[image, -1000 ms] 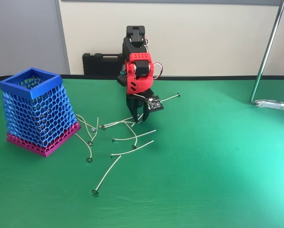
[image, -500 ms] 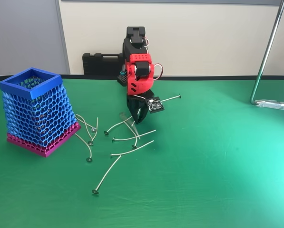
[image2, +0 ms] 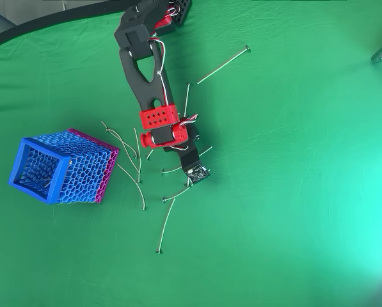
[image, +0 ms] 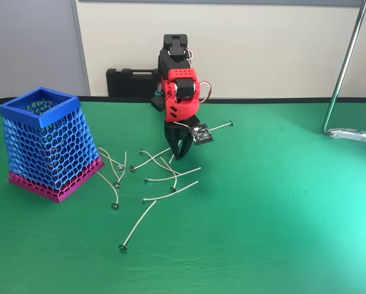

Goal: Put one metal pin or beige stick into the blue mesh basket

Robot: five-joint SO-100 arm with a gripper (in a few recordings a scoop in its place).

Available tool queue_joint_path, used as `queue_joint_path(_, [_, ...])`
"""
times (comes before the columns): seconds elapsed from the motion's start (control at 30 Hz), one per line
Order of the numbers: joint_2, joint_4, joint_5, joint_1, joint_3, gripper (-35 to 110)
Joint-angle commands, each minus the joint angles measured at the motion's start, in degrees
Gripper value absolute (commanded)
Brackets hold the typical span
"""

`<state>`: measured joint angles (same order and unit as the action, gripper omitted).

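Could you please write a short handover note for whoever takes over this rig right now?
Hand: low over the pile of pins, fingers close together around one pin that runs out to the left in the fixed view; whether they grip it I cannot tell.
Basket: upright at the left of the green table, well apart from the hand.
Other pins: scattered on the table between the basket and the arm; one lies apart behind it.
Done: nothing has been delivered by the hand yet.
Left: secure one pin, lift it, carry it left over the basket rim and drop it in.
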<state>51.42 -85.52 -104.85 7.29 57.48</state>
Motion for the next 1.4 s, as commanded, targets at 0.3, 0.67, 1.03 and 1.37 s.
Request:
queue_joint_path(0.3, [2.20,-0.26,0.62,0.18,-1.93,1])
queue_joint_path(0.67, [8.35,-0.26,3.69,-0.09,0.18,1])
queue_joint_path(1.03, [17.05,-0.18,24.70,-0.70,3.60,1])
queue_joint_path(1.37, [25.14,0.44,41.13,-3.16,13.80,1])
